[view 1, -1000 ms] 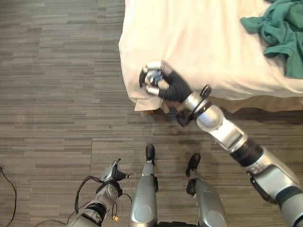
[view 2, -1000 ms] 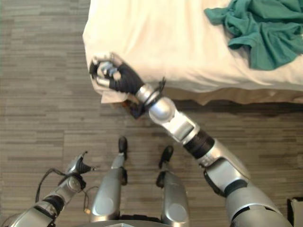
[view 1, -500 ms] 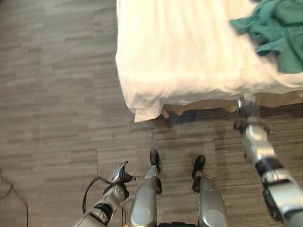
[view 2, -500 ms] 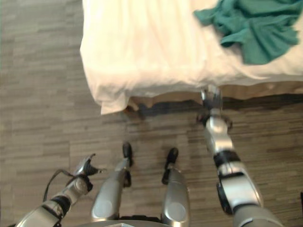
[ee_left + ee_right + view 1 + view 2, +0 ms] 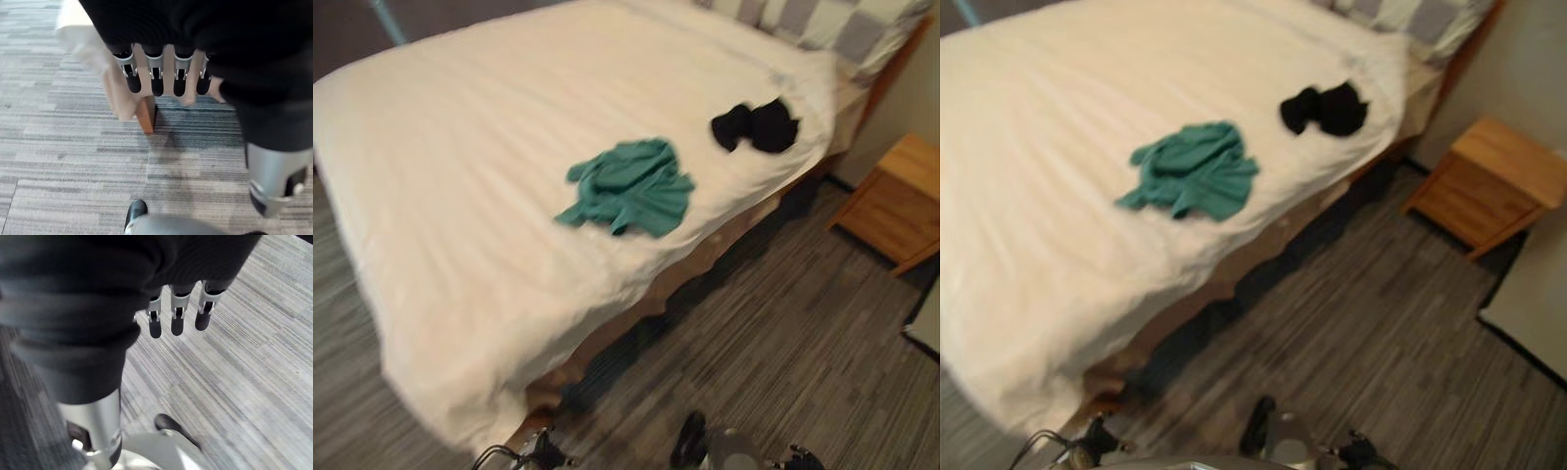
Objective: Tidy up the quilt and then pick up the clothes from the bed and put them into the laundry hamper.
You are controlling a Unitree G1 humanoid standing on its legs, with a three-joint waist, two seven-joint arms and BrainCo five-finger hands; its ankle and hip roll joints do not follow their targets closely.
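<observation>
White quilt (image 5: 460,176) bears green clothes (image 5: 631,186), well apart from both slack-fingered hands, left (image 5: 161,78) and right (image 5: 178,308).

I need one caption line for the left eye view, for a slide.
White quilt spread smooth over the bed, green garment and black garment lying on it, wooden nightstand beside.

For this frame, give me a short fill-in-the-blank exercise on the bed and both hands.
1. The green garment lies on the white ____.
2. The black clothes lie nearer the ____ than the green garment does.
3. Beside the bed stands a wooden ____.
4. The left hand and right hand both hang ____, holding nothing.

Missing: quilt; pillows; nightstand; open
</observation>
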